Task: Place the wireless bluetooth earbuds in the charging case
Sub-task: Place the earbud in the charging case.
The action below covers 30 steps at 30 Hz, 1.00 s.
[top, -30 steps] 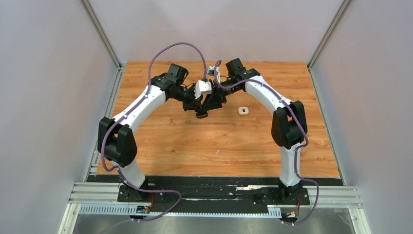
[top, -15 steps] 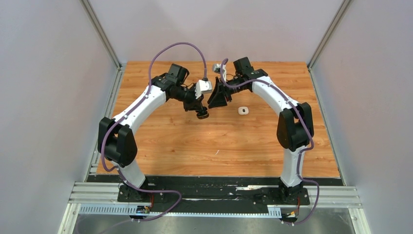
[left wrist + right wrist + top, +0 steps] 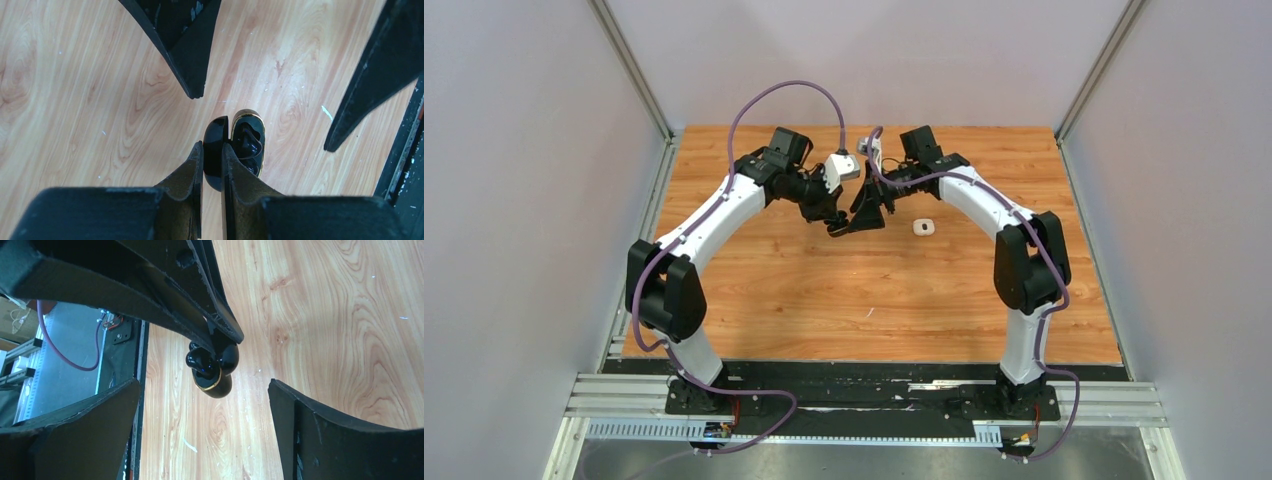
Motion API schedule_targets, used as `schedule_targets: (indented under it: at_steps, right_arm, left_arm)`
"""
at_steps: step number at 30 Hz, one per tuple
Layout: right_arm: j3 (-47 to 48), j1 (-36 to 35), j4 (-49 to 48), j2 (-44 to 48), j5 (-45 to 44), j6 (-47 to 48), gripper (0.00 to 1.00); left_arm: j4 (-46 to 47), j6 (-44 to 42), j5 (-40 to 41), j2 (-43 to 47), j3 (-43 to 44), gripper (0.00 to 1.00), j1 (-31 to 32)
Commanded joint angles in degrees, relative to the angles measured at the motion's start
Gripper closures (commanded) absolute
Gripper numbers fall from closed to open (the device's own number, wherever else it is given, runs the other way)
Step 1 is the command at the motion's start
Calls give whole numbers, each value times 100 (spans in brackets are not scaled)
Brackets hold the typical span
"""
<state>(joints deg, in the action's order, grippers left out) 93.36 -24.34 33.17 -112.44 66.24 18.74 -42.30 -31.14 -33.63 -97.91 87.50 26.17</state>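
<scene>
A black charging case (image 3: 216,131) with a gold rim hangs open above the table. My left gripper (image 3: 212,148) is shut on its lid. A glossy black earbud (image 3: 248,141) sits in the open half (image 3: 220,386). In the right wrist view the left fingers (image 3: 220,327) come down from the top onto the case. My right gripper (image 3: 204,386) is open wide, one finger on each side of the case and touching nothing. From above, both grippers (image 3: 836,226) (image 3: 865,217) meet over the far middle of the table.
A small white pebble-like case (image 3: 924,227) lies on the wooden table (image 3: 874,300) just right of the grippers. Grey walls stand on both sides. A black rail (image 3: 864,400) runs along the near edge by the arm bases.
My right gripper pulled back from the case, then opened wide beside it. My left gripper has turned slightly with the case still in it.
</scene>
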Motion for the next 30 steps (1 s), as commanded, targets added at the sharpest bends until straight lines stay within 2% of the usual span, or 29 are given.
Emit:
schedule_targets:
  at_steps: [1,9,30]
  right_arm:
    - [16,-85,-653,158,-104,-692,0]
    - [184,-171,-833,-32,-775,-1217,0]
    - [259,14,-771,-157,-1108,-1166,0]
  left_arm:
    - [217,329,97,26,239,100,52]
    - [227,368,47,15,275,100,82]
    - [230,251,10,79,232,100,81]
